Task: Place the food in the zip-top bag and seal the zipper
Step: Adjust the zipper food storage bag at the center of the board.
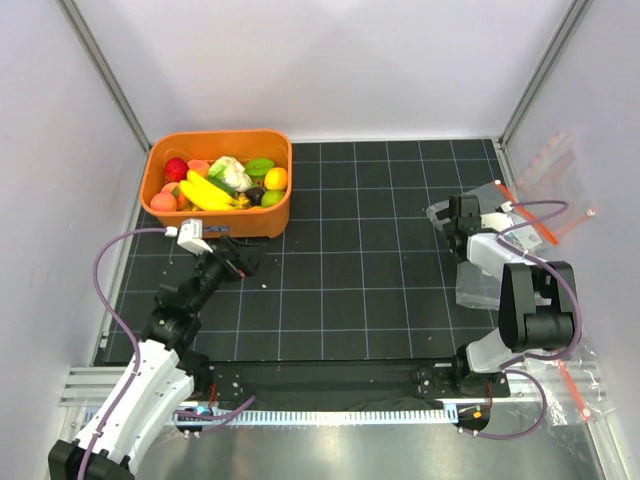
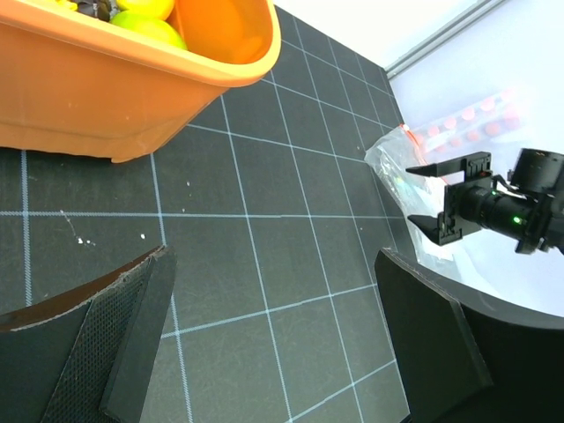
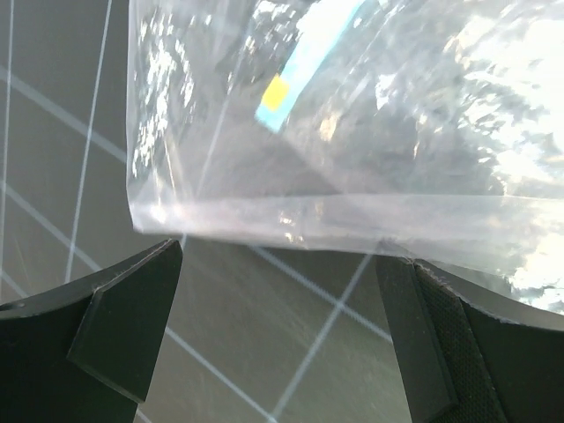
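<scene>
The food [image 1: 218, 178], a yellow banana, red apple, white cauliflower and green and orange pieces, lies in an orange bin [image 1: 262, 221] at the back left. The bin's corner [image 2: 132, 97] also shows in the left wrist view. The clear zip-top bag [image 1: 487, 199] lies on the mat at the right, with its red-orange zipper [image 1: 506, 192] on its far side. My left gripper [image 1: 238, 262] [image 2: 271, 264] is open and empty, well above the mat just in front of the bin. My right gripper [image 1: 446, 222] [image 3: 280, 256] is open, with the bag's edge [image 3: 352, 115] just beyond its fingertips.
Another clear bag with a red strip [image 1: 572, 388] lies off the mat at the front right. A clear sheet [image 1: 475, 287] lies under the right arm. White walls close in the left, back and right. The black grid mat [image 1: 350, 260] lies between the arms.
</scene>
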